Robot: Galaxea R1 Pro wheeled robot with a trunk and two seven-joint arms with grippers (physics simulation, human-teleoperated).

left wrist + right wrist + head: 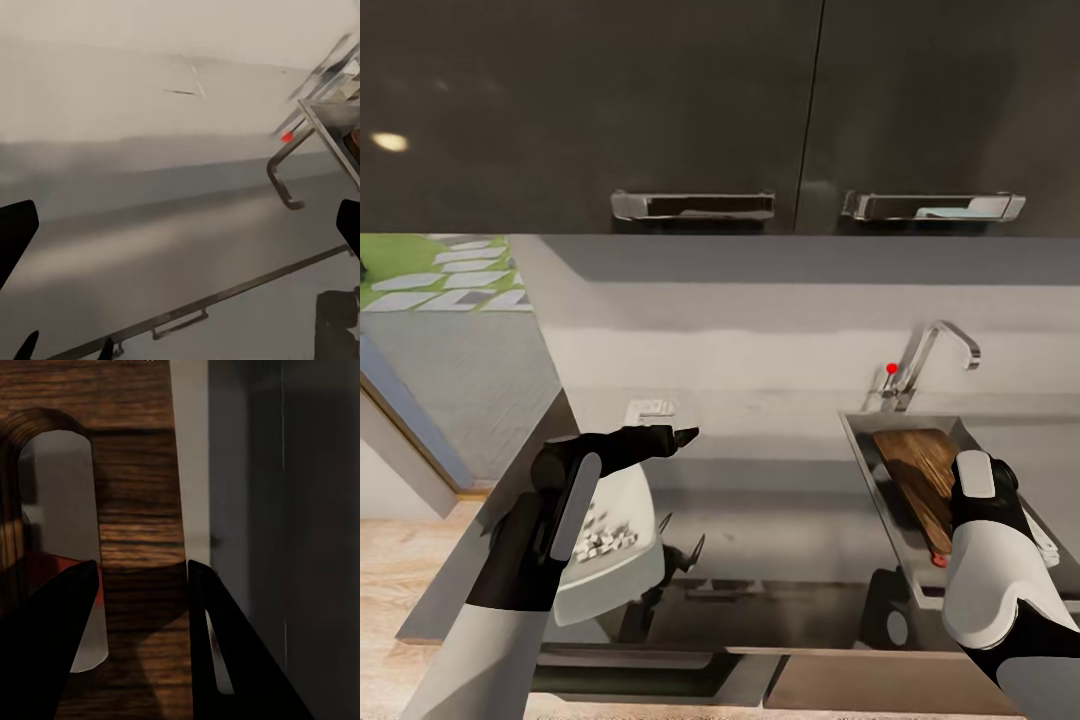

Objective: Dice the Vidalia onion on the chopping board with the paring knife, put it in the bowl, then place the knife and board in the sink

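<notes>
The dark brown chopping board (915,470) lies tilted in the steel sink (857,432) at the right. My right gripper (139,574) is down in the basin, shut on the board's strip (139,495) beside its oval handle slot. A red-orange bit of the paring knife (938,560) shows at the board's near end and through the slot, where the knife (52,566) lies underneath. The white bowl (622,560) holds diced onion (600,540) on the countertop (790,520) at the left. My left gripper (685,436) hovers open above the bowl, holding nothing.
The angular chrome tap (940,345) and a small red knob (891,369) stand behind the sink. Glossy black upper cabinets with chrome handles (692,206) hang close overhead. The countertop's left end borders a doorway (420,420). A small white socket-like item lies at the back of the countertop.
</notes>
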